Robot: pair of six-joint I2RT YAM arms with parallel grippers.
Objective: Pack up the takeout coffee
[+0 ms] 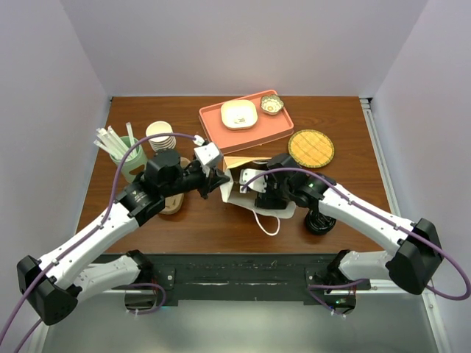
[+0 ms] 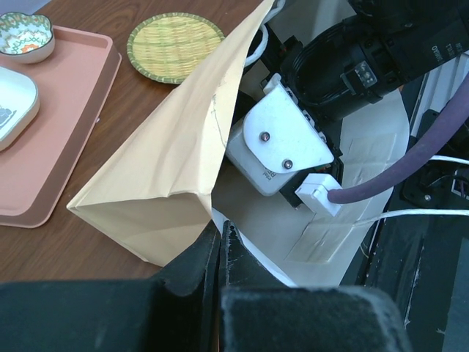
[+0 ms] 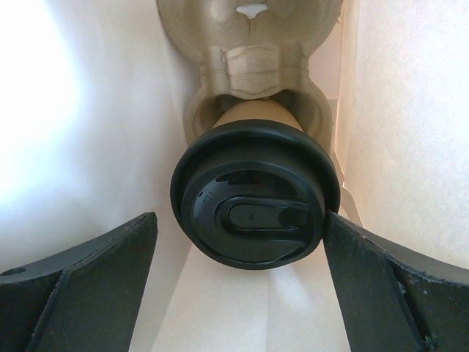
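Right wrist view looks straight into the bag: the takeout coffee [image 3: 253,213] lies inside, black lid facing the camera, its tan cup body seated in a moulded pulp carrier [image 3: 253,51] behind it. Pale bag walls close it in on both sides. The right end effector [image 3: 240,227] is spread wide around the lid. The right-hand finger [image 3: 374,286] sits just at the lid's rim, though I cannot tell whether it touches. The finger on the other side stands clear of the lid.

From the left wrist, the brown paper bag [image 2: 161,169] stands upright on the desk [image 1: 346,125], with the right arm's wrist reaching into its mouth. The left end effector [image 2: 221,246] has its fingers pressed together at the bag's near edge and seems to be pinching the paper there.

From above, the bag sits at the middle of the desk between the two arms, its white handle loop [image 1: 268,223] trailing toward the near edge. Behind it is a salmon tray [image 1: 213,125] carrying a white square dish [image 1: 239,114] and a small patterned bowl [image 1: 271,104]. A round woven mat [image 1: 310,148] lies just right of the tray. To the left stand a stack of paper cups [image 1: 160,136] and a green holder [image 1: 126,168] with white sticks in it. A squat black round piece [image 1: 320,223] sits by the right arm.
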